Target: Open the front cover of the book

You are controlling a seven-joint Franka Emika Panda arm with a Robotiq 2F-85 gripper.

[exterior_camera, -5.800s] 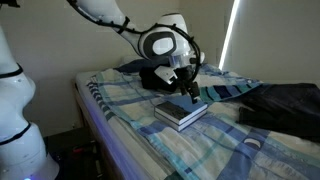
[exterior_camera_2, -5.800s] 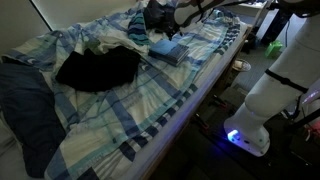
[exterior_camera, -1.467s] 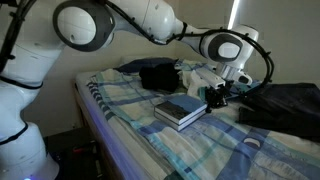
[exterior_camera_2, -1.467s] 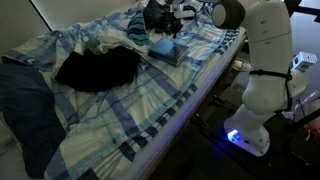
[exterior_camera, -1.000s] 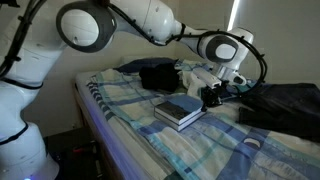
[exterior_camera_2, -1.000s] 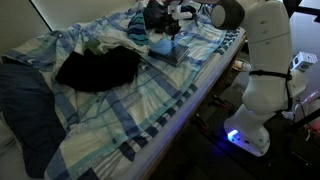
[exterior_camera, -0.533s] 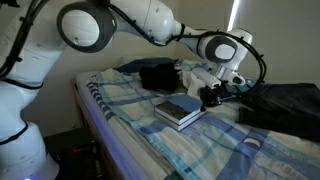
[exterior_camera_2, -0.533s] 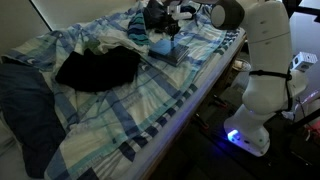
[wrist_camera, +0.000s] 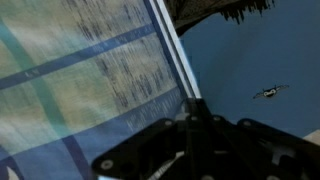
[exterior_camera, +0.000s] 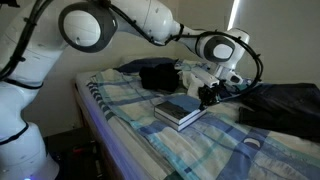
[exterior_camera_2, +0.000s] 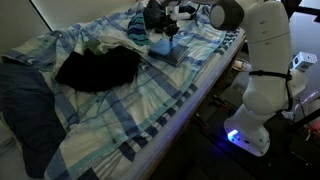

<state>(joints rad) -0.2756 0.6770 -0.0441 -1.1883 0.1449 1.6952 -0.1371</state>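
The book (exterior_camera: 180,110) lies flat on the plaid bedsheet (exterior_camera: 120,105), dark blue-grey with white page edges; it also shows in the exterior view at book (exterior_camera_2: 168,51). Its front cover (wrist_camera: 250,70) lies closed and fills the right of the wrist view, with the white page edges (wrist_camera: 172,55) running down beside it. My gripper (exterior_camera: 207,96) hangs low at the book's far right edge, fingers pressed together. In the wrist view the gripper (wrist_camera: 190,122) is shut with its tips at the cover's edge, and nothing shows between them.
A dark bundle of clothing (exterior_camera_2: 98,68) lies mid-bed, and another dark heap (exterior_camera: 155,75) sits behind the book. Dark blue fabric (exterior_camera: 285,105) covers the bed beyond the gripper. The robot's white base (exterior_camera_2: 256,141) stands beside the bed's edge.
The gripper has come down to the book's edge and is now shut. The book has not moved.
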